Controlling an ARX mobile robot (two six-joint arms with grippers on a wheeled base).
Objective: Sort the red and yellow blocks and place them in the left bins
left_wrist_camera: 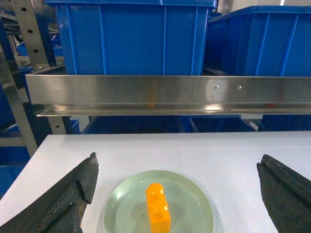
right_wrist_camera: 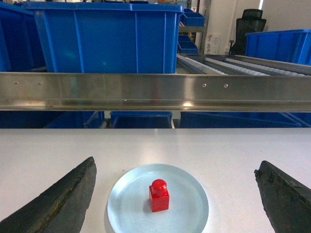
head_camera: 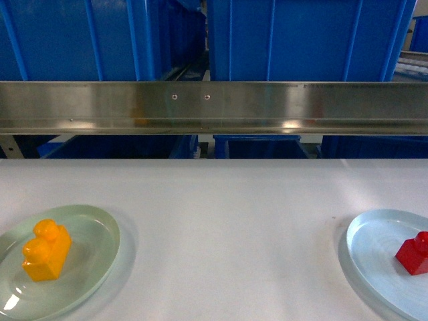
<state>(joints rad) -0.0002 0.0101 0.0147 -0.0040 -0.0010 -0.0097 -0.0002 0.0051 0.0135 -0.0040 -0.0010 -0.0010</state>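
The yellow block (head_camera: 47, 250) (left_wrist_camera: 158, 208), with two studs, lies on a pale green plate (head_camera: 93, 231) (left_wrist_camera: 194, 204) at the table's near left. The red block (head_camera: 414, 253) (right_wrist_camera: 159, 195), one stud, stands on a pale blue plate (head_camera: 374, 247) (right_wrist_camera: 189, 204) at the near right. Large blue bins (head_camera: 67, 40) (left_wrist_camera: 131, 39) stand behind a steel rail. My left gripper (left_wrist_camera: 177, 194) is open, its fingers wide either side of the green plate. Likewise open, my right gripper (right_wrist_camera: 175, 194) straddles the blue plate. Neither gripper shows in the head view.
A steel rail (head_camera: 214, 107) runs across beyond the white table's (head_camera: 227, 221) far edge. Another blue bin (head_camera: 307, 40) (right_wrist_camera: 102, 36) sits to the right behind it, with more lower down. A black office chair (right_wrist_camera: 249, 26) stands far back right.
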